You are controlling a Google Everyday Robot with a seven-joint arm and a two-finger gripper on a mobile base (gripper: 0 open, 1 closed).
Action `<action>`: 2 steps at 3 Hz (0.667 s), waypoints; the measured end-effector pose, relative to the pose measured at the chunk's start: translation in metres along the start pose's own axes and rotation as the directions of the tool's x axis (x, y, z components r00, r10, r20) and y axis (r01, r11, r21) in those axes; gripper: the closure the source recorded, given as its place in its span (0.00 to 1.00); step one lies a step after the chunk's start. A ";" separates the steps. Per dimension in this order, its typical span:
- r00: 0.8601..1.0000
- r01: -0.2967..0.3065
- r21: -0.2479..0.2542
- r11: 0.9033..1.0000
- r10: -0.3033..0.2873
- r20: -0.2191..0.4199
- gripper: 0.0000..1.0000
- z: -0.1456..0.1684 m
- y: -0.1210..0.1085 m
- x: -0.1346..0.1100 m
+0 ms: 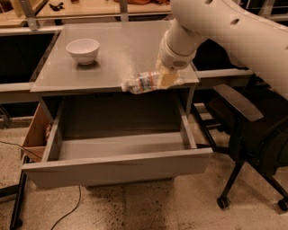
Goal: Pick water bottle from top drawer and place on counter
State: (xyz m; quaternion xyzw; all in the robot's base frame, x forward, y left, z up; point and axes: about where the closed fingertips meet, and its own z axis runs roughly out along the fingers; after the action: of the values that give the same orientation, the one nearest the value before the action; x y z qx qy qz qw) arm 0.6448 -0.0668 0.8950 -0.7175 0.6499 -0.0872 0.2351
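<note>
Water bottle (141, 82) lies on its side, nearly level, right at the front edge of the table (112, 42), with its right end gripped in the end effector (164, 80). The yellowish fingers (169, 77) are closed around that end, and the colourful label band shows just left of them. The bottle's free end points to the left, along the table edge. Whether the bottle rests on the grey top or hangs just above it cannot be told from this view; it overlaps the thin front edge, right of the middle.

The white arm (225, 27) comes in from the upper right and bends down to the end effector over the table's front right corner.

Below, the top drawer (117, 168) stands pulled well out, its flat grey front panel towards the camera and its side walls running back under the table. Its grey floor shows between the walls.

A white bowl (83, 50) sits upright on the table near the back left, well apart from the bottle. Behind the table runs a light wooden bench top (90, 8). A black office chair (252, 130) stands to the right of the drawer, a brown box (36, 134) sits beside its left wall, and a dark cable (67, 211) trails over the speckled floor
</note>
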 end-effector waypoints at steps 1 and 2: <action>0.996 -0.086 0.074 0.993 0.085 0.025 1.00 -0.004 -0.051 -0.011; 0.988 -0.137 0.113 0.984 0.127 0.086 1.00 0.003 -0.089 -0.018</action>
State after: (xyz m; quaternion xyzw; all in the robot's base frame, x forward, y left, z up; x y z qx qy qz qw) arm 0.7229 -0.0447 0.9360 -0.6605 0.6800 -0.0817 0.3076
